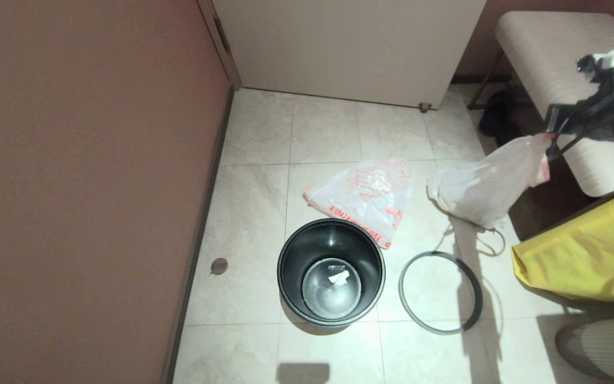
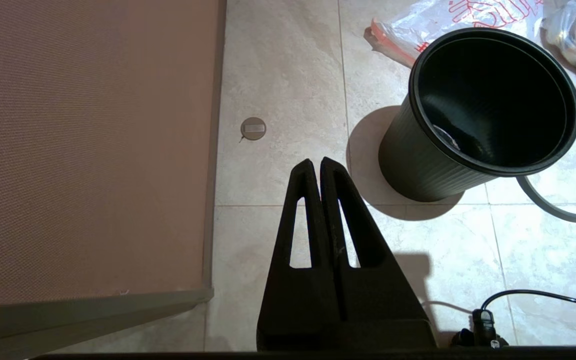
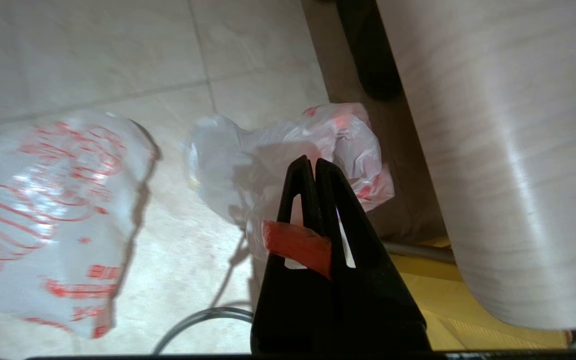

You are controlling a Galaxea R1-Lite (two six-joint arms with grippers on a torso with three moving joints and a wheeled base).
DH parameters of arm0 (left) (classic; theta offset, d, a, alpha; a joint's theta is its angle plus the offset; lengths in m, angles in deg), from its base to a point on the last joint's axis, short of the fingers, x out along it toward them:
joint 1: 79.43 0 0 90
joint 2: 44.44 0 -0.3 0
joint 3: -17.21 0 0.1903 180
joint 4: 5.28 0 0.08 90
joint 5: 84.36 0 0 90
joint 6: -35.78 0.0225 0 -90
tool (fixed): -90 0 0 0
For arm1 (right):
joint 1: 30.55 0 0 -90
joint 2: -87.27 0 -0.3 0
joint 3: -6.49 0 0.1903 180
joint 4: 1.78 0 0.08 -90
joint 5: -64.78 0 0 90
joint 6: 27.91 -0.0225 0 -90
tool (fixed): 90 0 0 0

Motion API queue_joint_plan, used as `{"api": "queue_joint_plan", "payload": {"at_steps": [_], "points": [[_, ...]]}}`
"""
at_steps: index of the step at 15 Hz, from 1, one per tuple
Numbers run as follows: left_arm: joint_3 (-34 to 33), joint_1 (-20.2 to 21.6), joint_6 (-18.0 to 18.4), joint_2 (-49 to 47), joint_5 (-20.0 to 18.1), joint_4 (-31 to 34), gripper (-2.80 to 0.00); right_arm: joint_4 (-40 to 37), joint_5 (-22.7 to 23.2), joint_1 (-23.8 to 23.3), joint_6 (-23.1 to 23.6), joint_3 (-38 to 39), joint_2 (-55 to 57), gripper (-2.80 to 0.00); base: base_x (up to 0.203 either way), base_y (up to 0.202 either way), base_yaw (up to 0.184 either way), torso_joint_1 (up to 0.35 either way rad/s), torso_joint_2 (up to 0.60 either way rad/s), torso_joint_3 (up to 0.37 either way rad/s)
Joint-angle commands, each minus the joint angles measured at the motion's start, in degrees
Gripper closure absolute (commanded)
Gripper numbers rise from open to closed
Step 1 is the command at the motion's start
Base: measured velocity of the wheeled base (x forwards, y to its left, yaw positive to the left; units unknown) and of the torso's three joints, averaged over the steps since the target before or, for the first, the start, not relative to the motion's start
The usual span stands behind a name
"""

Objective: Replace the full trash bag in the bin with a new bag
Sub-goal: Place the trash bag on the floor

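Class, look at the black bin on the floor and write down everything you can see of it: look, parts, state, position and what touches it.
The bin is small, round and black, of shiny plastic with ribbed walls tapering to the base. It stands upright on the tiled floor, open and unlined, with only a small white scrap on its bottom. Its grey hoop is off and lies flat on the floor at its right. The printed bag lies just behind it, its edge at the rim. No gripper touches it.
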Motion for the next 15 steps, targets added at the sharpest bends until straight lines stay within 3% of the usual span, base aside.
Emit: {"api": "queue_joint_plan", "payload": {"at_steps": [1,2,5,8,10,15], "points": [[0.0,0.0,0.0,0.0,0.0,0.0,0.00,4.1,-0.2,-2.4,1.2,0.0,13.6,0.00,0.000,0.000,0.000,0.000,0.00,0.000],[0.0,0.0,0.0,0.0,0.1,0.0,0.00,5.6,-0.3,-3.4,1.7,0.1,15.9,-2.80,0.000,0.000,0.000,0.000,0.00,0.000],[0.0,0.0,0.0,0.0,0.0,0.0,0.00,3.1,-0.6,-4.5,2.4,0.7,12.9,-2.80,0.000,0.000,0.000,0.000,0.00,0.000],[0.0,0.0,0.0,0.0,0.0,0.0,0.00,-21.7,-2.6,-5.3,4.4,0.8,2.7,-2.80,0.000,0.000,0.000,0.000,0.00,0.000],[0.0,0.0,0.0,0.0,0.0,0.0,0.00,-36.7,-1.6,-5.7,4.6,0.9,-6.1,-2.80,0.000,0.000,0.000,0.000,0.00,0.000],[0.0,0.0,0.0,0.0,0.0,0.0,0.00,-65.0,2.4,-6.4,-2.2,3.1,-17.7,-2.80,0.000,0.000,0.000,0.000,0.00,0.000]]}}
